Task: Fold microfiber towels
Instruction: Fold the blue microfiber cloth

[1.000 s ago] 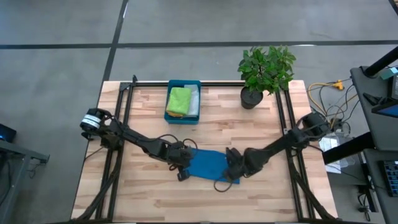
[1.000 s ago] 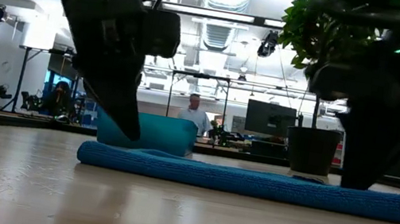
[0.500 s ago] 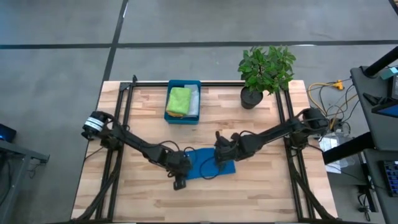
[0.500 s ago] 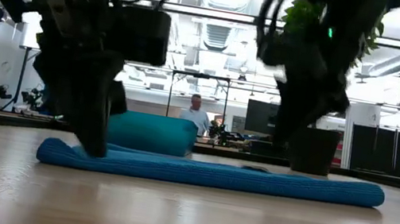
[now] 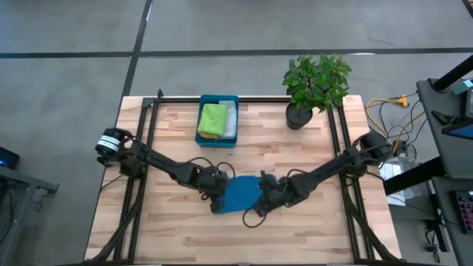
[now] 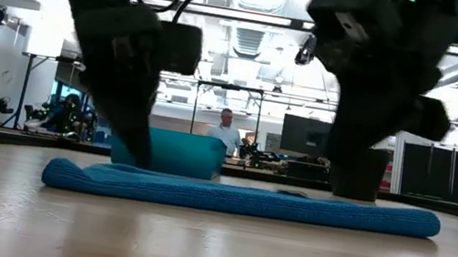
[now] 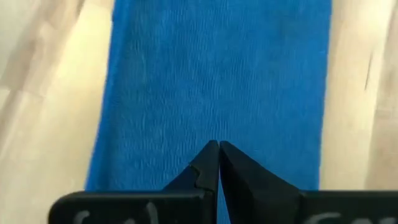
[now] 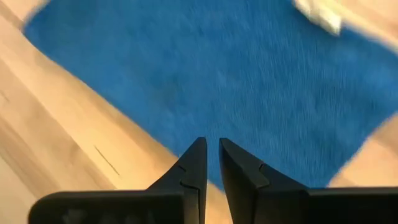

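1. Lying flat on the pale, straight-grained wooden plank tabletop (image 5: 177, 229), near its middle: blue microfiber towel (image 5: 238, 193), soft and finely ribbed, folded into a low rectangular pad with rounded, rolled-looking edges in the low view.
2. Hovering over the blue towel's left end: left gripper (image 5: 216, 186), matte black, two wedge-shaped fingers (image 7: 205, 163) pressed tip to tip, nothing between them.
3. Poised over the blue towel's right end: right gripper (image 5: 264, 190), same dark angular build, tapered fingers (image 8: 194, 160) nearly together with a thin slit between, clamped on nothing.
4. Seen through the left wrist view: blue cloth as a long band with straight parallel sides and a fuzzy woven nap, bare wood on either side.
5. Seen through the right wrist view: broad blue fabric sheet with a slanted edge against the wood.
6. Resting toward the table's far edge, well apart from the blue towel: rigid teal rectangular tray (image 5: 219, 99), holding a lime green folded cloth (image 5: 213, 119) beside a grey cloth (image 5: 231, 121).
7. Standing to the right of the tray: leafy green plant in a round dark pot (image 5: 298, 116).
8. Standing in the room beyond the table, low view: a person (image 6: 226, 135) in a light top.
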Robot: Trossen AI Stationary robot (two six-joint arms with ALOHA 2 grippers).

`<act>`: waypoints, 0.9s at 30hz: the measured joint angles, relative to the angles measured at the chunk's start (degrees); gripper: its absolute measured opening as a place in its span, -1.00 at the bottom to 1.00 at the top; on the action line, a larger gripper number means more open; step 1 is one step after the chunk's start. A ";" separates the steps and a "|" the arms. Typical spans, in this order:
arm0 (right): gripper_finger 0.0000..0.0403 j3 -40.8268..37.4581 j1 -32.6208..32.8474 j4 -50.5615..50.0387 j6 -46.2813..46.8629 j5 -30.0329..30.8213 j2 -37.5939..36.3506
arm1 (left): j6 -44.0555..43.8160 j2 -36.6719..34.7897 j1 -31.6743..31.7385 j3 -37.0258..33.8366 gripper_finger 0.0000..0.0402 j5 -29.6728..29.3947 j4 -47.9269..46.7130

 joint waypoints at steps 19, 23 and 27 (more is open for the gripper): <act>-0.81 -10.54 -6.78 6.83 -4.09 -7.85 -0.30 | -6.36 9.22 -4.41 -0.06 -1.00 9.38 13.89; -0.81 -11.22 -9.02 10.67 -10.23 -8.11 -0.26 | -3.95 11.18 -6.44 -0.25 -1.00 16.90 24.01; -0.81 -10.22 -8.64 10.33 -17.47 -3.42 -1.40 | -3.34 9.26 -6.07 -0.52 -1.00 18.84 22.21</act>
